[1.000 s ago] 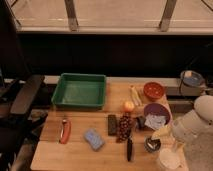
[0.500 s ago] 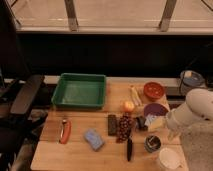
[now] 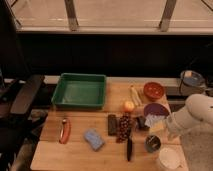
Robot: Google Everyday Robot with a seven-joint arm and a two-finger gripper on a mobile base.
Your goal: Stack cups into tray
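Large green rectangular plastic tray (image 3: 61, 93) sits at the back left of the wooden counter (image 3: 80, 155), holding nothing visible; sloped walls and a wide mouth should make it an easy drop target. The cups are well apart from it, at the front right corner: white round cup (image 3: 168, 159) at the counter's edge, smaller dark round cup (image 3: 152, 143) just beside it, up and to the left. Both are upright and neither is nested. The blue cup cannot be told apart here. White robot arm (image 3: 192, 116) reaches in from the right, its end effector (image 3: 170, 131) low over the counter, near the dark cup and just below the wide purple bowl (image 3: 156, 109). End effector is released, spread wide, with nothing in it. Judged purpose: lining up for a first pick on that cluster. Red round bowl (image 3: 154, 90) stands behind the purple one; contents of either bowl cannot be made out. Clutter lies between cups and tray: dark grape bunch (image 3: 124, 127), orange round fruit (image 3: 129, 106), blue sponge (image 3: 93, 139), red elongated item (image 3: 64, 130). A carry leftward likely needs height over it.
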